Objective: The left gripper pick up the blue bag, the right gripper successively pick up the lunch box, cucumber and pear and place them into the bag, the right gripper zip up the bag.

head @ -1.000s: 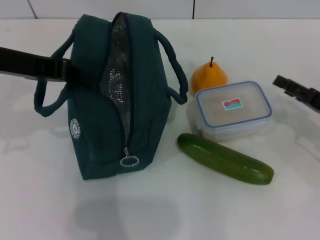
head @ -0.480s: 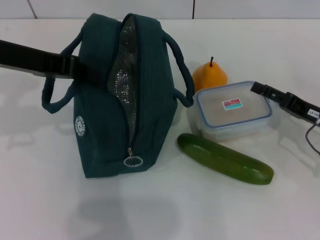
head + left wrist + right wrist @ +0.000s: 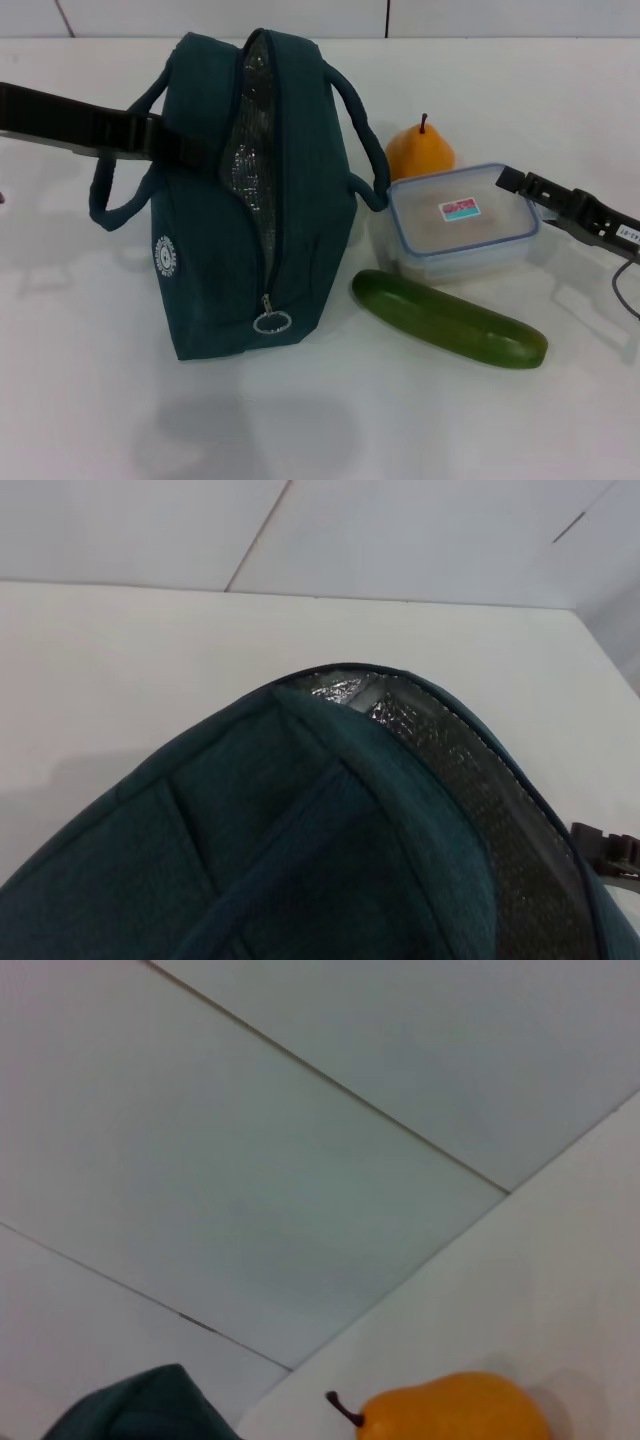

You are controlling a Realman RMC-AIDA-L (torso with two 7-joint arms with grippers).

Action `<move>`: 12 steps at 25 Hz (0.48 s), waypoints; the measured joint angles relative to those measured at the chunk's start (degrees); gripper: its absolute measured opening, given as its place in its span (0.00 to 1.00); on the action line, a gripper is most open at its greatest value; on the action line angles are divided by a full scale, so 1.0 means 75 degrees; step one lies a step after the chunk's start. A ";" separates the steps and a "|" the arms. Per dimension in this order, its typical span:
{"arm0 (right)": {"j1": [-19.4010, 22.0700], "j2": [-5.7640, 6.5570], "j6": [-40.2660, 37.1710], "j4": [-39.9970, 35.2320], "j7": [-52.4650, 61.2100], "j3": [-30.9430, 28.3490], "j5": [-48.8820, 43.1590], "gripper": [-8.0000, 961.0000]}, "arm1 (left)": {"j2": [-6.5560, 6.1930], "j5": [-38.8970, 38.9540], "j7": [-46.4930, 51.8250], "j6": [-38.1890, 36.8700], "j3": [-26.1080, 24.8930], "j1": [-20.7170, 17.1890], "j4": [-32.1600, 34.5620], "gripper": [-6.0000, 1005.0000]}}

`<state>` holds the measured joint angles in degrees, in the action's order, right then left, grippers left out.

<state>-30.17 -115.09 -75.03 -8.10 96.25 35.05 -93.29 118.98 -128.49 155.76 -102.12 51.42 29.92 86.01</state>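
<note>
Just beside the lunch box (image 3: pixel 462 224) sit pear (image 3: pixel 419 150) and cucumber (image 3: pixel 448 319).

1. The left pincer (image 3: pixel 165 143) and its arm show in the head view as one long, flat black bar — matte, straight-edged, with a slightly lighter grey face along its underside.
2. Near its tip that bar steps into a shorter black block with a squared shoulder.
3. The right pincer (image 3: pixel 512 180) is black too — a slim, angular finger with notched, stepped edges along its upper side.
4. Further back on the right pincer's body sits a small white label with dark print, too small to read.
5. A thin dark cable loops down from the right pincer's rear end.
</note>
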 joint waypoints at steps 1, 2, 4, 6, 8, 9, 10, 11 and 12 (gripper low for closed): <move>0.0016 0.0001 -0.0063 -0.0010 0.0025 -0.0009 0.0012 0.87 | 0.0004 0.0008 -0.0001 0.0001 0.0000 -0.0004 -0.0001 0.05; 0.0033 0.0002 -0.0127 -0.0024 0.0056 -0.0018 0.0033 0.87 | 0.0007 0.0013 -0.0001 0.0001 0.0000 -0.0005 -0.0002 0.05; 0.0039 0.0004 -0.0202 -0.0040 0.0123 -0.0020 0.0043 0.87 | 0.0014 0.0016 -0.0002 0.0001 0.0000 -0.0012 -0.0004 0.05; 0.0038 0.0005 -0.0319 -0.0050 0.0190 -0.0014 0.0049 0.86 | 0.0020 0.0018 -0.0008 0.0001 -0.0001 -0.0015 -0.0003 0.05; 0.0038 0.0006 -0.0483 -0.0055 0.0238 -0.0053 0.0054 0.86 | 0.0024 0.0020 -0.0012 0.0001 -0.0001 -0.0022 -0.0001 0.05; 0.0039 0.0005 -0.0549 -0.0054 0.0251 -0.0073 0.0056 0.86 | 0.0024 0.0021 -0.0012 0.0000 0.0000 -0.0028 0.0000 0.05; 0.0040 0.0002 -0.0638 -0.0053 0.0269 -0.0102 0.0063 0.86 | 0.0024 0.0022 -0.0013 0.0000 0.0000 -0.0030 0.0001 0.05; 0.0045 0.0000 -0.0718 -0.0055 0.0360 -0.0114 0.0068 0.86 | 0.0022 0.0024 -0.0013 0.0000 -0.0001 -0.0034 0.0002 0.05; 0.0047 0.0000 -0.0721 -0.0056 0.0379 -0.0115 0.0069 0.86 | 0.0022 0.0024 -0.0013 0.0000 -0.0001 -0.0035 0.0002 0.05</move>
<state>-29.82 -115.09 -80.44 -8.52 99.09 34.19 -92.78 119.14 -128.31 155.66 -102.12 51.41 29.66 86.03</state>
